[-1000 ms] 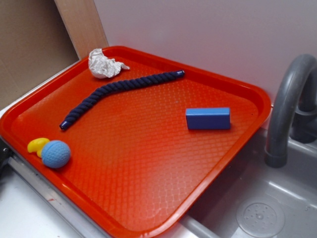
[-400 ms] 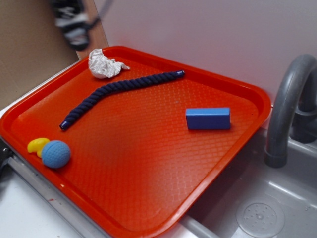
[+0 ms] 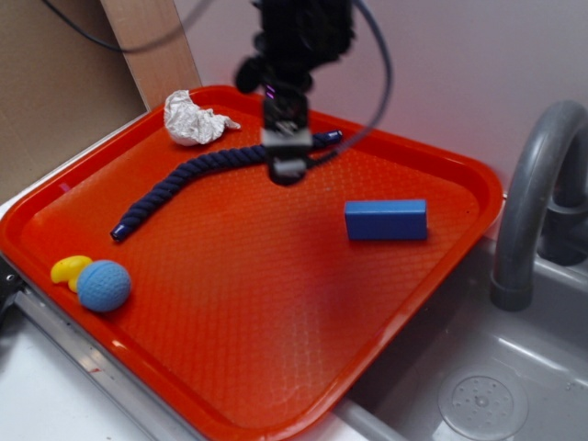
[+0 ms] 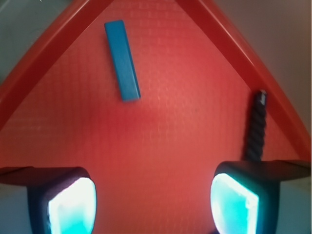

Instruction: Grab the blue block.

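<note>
The blue block (image 3: 386,220) lies flat on the red tray (image 3: 276,331) toward its right side. In the wrist view it (image 4: 122,60) lies ahead of me at the upper left. My gripper (image 3: 287,165) hangs over the rope's right part, left of and behind the block, apart from it. In the wrist view my gripper (image 4: 153,202) is open and empty, with only tray between the glowing pads (image 4: 73,204).
A dark navy rope (image 3: 202,170) runs across the tray's back; its end (image 4: 256,129) shows by my right pad. Crumpled white paper (image 3: 191,119) is at the back left. A light-blue ball (image 3: 103,285) and yellow piece (image 3: 69,268) sit front left. A grey faucet (image 3: 528,202) and sink stand right.
The arm came into view at the top left, then swung right and down over the tray above the rope. Objects on the tray have not moved.
</note>
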Controlling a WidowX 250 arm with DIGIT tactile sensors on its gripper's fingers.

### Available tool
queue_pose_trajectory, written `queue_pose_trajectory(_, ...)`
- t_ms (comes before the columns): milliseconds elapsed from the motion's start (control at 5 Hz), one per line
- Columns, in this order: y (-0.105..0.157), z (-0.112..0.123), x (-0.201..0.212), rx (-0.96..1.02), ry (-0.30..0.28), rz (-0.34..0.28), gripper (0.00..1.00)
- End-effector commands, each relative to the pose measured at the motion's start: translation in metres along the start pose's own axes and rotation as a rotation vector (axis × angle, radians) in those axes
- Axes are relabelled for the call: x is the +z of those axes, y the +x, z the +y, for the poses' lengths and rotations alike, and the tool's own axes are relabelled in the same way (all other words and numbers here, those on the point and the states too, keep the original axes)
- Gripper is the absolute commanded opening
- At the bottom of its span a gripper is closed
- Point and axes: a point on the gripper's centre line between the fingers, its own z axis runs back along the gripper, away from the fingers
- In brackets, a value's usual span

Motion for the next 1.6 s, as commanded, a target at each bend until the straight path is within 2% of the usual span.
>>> queue_pose_trajectory(0,0.011,-0.025,-0.014,-0.078,-0.023,-0.010,1.00)
queue_pose_trajectory(400,0.030,-0.025,-0.030,-0.076,-0.056,0.028,1.00)
queue_pose_trajectory(600,0.052,-0.033,-0.040,-0.087,-0.068,0.073,1.00)
queue_pose_trajectory(800,0.057,-0.038,-0.045,-0.084,-0.048,0.121,0.91)
queue_pose_trajectory(1000,0.054,-0.044,-0.053,-0.078,-0.008,0.155,0.00)
queue_pose_trajectory(1200,0.038,-0.039,-0.037,-0.030,-0.028,0.099,0.00)
queue_pose_trajectory(1400,-0.004,-0.020,0.003,0.200,-0.020,0.009,0.00)
